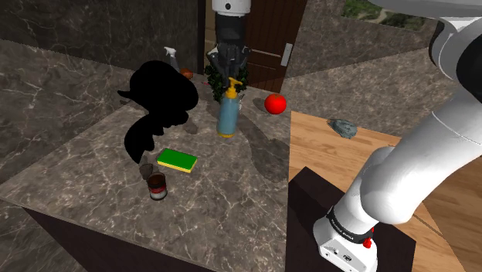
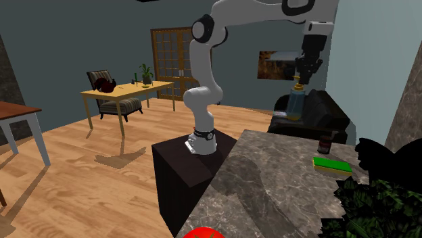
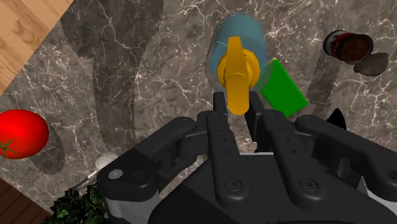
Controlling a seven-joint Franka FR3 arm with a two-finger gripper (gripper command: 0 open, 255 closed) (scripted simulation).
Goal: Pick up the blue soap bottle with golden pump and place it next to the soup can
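One blue soap bottle (image 1: 228,114) hung upright above the stone counter (image 1: 232,209). Its golden pump (image 3: 236,73) pointed straight up, and that is likely why the black gripper (image 1: 230,69) hung right over it. From there the hand had hold of the bottle.

The gripper's two fingers (image 3: 220,121) were closed on the pump, one on each side. In the wrist view I could not clearly see them touch the pump, but they held the bottle up. The bottle's bottom was clear of the counter, so I think it was already lifted.

One dark soup can (image 1: 157,186) stood near the front edge, well apart from the bottle. One green and yellow sponge (image 1: 177,160) lay flat between the two. Because of that, I think the bottle would need to go over the sponge and then down beside the can.

One red tomato (image 1: 276,103) sat near the bottle, toward the shoulder view's right. One spray bottle (image 1: 171,56) stood farther back.

So I counted one of each thing and two fingers.
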